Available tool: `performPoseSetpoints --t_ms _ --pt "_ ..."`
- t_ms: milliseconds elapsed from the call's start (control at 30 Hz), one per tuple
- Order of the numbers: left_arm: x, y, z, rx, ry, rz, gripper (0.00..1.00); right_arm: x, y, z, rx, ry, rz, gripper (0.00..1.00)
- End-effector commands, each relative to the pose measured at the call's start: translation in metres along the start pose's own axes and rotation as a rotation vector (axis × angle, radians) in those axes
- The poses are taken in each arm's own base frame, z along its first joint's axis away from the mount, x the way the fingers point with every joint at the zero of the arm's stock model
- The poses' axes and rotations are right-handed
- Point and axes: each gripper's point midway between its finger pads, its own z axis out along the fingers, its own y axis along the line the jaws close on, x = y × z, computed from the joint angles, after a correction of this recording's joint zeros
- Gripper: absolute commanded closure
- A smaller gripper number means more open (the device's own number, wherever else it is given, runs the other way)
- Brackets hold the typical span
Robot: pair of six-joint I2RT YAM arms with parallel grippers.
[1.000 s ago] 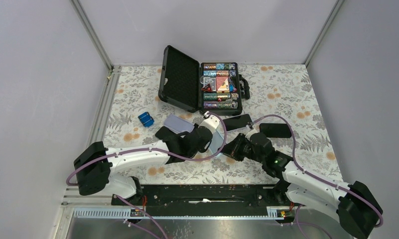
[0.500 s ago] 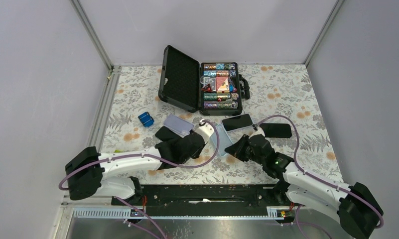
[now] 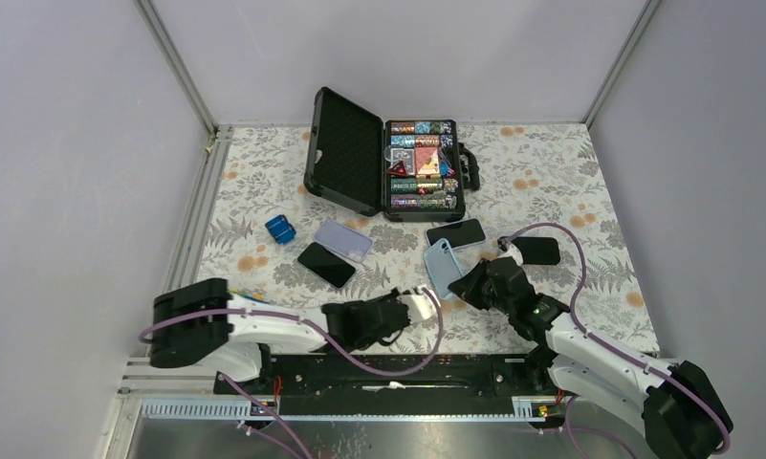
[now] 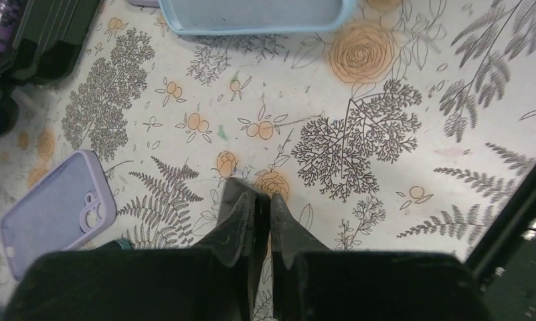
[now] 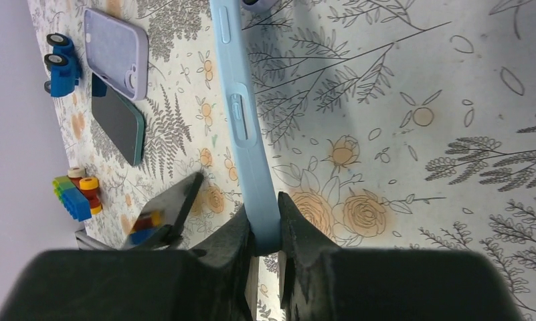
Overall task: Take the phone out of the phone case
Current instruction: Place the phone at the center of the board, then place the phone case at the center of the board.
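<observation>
Step in hand: separation looks done; what remains, by my judgement, is letting go of the empty shell.
Blue case (image 5: pixel 241 114): seen edge-on from the right wrist, side buttons showing; in the left wrist view its hollow looks empty. It lies near the middle of the table (image 3: pixel 570 191).
Phone (image 3: pixel 456 232): dark slab held over the table, out of the blue case. The left arm holds it.
Right gripper (image 5: pixel 265 224): fingers pinching the near end wall of the blue case. Whether that end is lifted off the table cannot be told.
Left gripper (image 4: pixel 261 204): fingers closed on the phone, low over bare cloth, well apart from the blue case.
Bystanders: purple case (image 5: pixel 116 50) and a second phone (image 5: pixel 120 124) to the left, not involved.
Next move calls for: spreading the right fingers and drawing back without dragging the blue case into the other phone beyond it.
</observation>
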Motion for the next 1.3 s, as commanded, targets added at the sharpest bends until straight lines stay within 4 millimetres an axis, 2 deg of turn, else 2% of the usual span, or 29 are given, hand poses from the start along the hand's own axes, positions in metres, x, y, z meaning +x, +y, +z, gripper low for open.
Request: performPoseSetpoints --t_ms 0,100,200,367,467,633,800,933,1067,1267 --pt "-0.002 -0.005 0.012 -0.082 0.043 0.083 0.95 -0.005 0.001 0.002 -0.028 -0.008 0.011 1.00" --pt "0.017 -0.018 0.014 -0.058 0.097 0.083 0.89 -0.005 0.006 0.001 -0.055 -0.001 0.025 1.00" --pt "0.019 -0.031 0.015 -0.012 0.094 0.054 0.80 -0.005 0.008 0.002 -0.070 0.001 0.033 1.00" --pt "0.009 -0.039 0.013 0.019 0.064 0.003 0.61 0.001 0.011 0.001 -0.090 0.033 0.027 1.00" --pt "-0.009 -0.038 0.004 0.027 0.001 -0.062 0.50 0.003 0.009 0.001 -0.097 0.048 -0.003 0.96" --pt "-0.051 -0.018 -0.021 -0.002 -0.189 -0.234 0.30 0.010 0.011 0.004 -0.102 0.114 -0.122 0.89" --pt "-0.064 0.022 -0.048 -0.144 -0.285 -0.485 0.22 0.018 0.016 0.020 -0.091 0.206 -0.177 0.91" --pt "-0.048 0.042 -0.064 -0.209 -0.294 -0.665 0.18 0.043 0.020 0.034 -0.144 0.345 -0.180 1.00" --pt "-0.032 0.053 -0.074 -0.224 -0.301 -0.790 0.16 0.065 0.025 0.042 -0.220 0.459 -0.143 1.00" --pt "-0.023 0.071 -0.086 -0.242 -0.351 -0.886 0.15 0.090 0.024 0.035 -0.265 0.565 -0.149 1.00"
